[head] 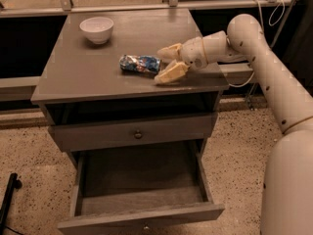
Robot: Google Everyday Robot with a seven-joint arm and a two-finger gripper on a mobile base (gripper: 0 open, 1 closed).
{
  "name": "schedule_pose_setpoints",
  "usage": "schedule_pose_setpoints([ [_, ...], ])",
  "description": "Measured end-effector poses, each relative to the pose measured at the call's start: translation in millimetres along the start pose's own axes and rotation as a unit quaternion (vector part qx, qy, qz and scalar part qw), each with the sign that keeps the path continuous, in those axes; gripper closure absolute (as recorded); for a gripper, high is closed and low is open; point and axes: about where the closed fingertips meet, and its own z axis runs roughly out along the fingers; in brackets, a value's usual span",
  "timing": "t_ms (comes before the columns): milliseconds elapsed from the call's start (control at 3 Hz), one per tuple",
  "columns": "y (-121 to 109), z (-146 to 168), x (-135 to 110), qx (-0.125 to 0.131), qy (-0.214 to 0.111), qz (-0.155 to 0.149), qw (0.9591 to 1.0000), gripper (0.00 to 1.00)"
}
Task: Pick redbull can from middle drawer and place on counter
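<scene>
The redbull can [139, 63], blue and silver, lies on its side on the grey counter [88, 77], right of the middle. My gripper [158, 66] reaches in from the right, just above the counter. Its two pale fingers [171, 73] are spread apart, one on each side of the can's right end, and do not press on it. The middle drawer [142, 177] is pulled out below, and its dark floor is bare.
A white bowl [97, 28] stands at the counter's back left. A shallower drawer front with a small round knob [138, 134] is shut just under the counter. A rail and a cable run behind the cabinet. The floor is speckled.
</scene>
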Motion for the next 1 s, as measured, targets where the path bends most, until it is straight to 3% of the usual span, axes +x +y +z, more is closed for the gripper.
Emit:
schedule_pose_setpoints([
  [333,3.1,3.7,-5.1,-0.012,-0.025,0.001,0.9996,0.0],
  [667,15.3,-16.5,-28.0,-0.003,-0.017,-0.025,0.9995,0.0],
  [1000,33.6,-32.2,-49.6,0.008,0.025,-0.051,0.9984,0.0],
])
